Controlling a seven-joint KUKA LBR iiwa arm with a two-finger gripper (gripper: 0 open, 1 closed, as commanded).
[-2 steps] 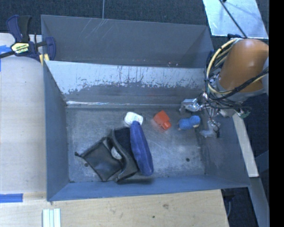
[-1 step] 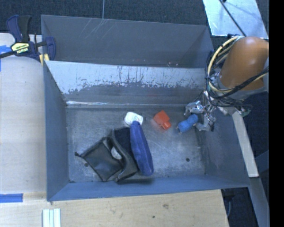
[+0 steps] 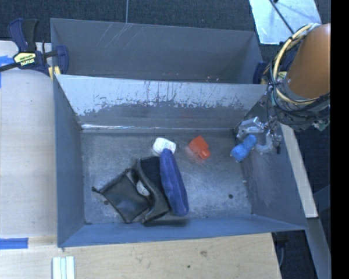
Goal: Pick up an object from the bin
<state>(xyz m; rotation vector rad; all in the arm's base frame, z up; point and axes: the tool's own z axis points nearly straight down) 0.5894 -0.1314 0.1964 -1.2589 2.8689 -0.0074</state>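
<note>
A KUKA arm reaches into a grey metal bin (image 3: 70,173) from the right, its end effector (image 3: 254,136) low at the right end of the bin floor, close to the back wall. A small blue rounded piece (image 3: 241,151) lies right against the tip of the end effector, on its left. The metal parts and cables above crowd that spot, so it cannot be told whether the end effector is open or closed, or whether it grips the blue piece. The arm's orange cover (image 3: 311,60) is cut off at the right.

Left of the blue piece and apart from it sits a small orange block (image 3: 199,147). Farther left, a long dark-blue roll (image 3: 173,182) lies lengthwise toward the front wall, with a white cap-like object (image 3: 163,145) at its far end. A black folded pouch (image 3: 128,196) rests against the roll's left side, part of it tucked under the roll; what kind of item it is remains hard to make out.
</note>
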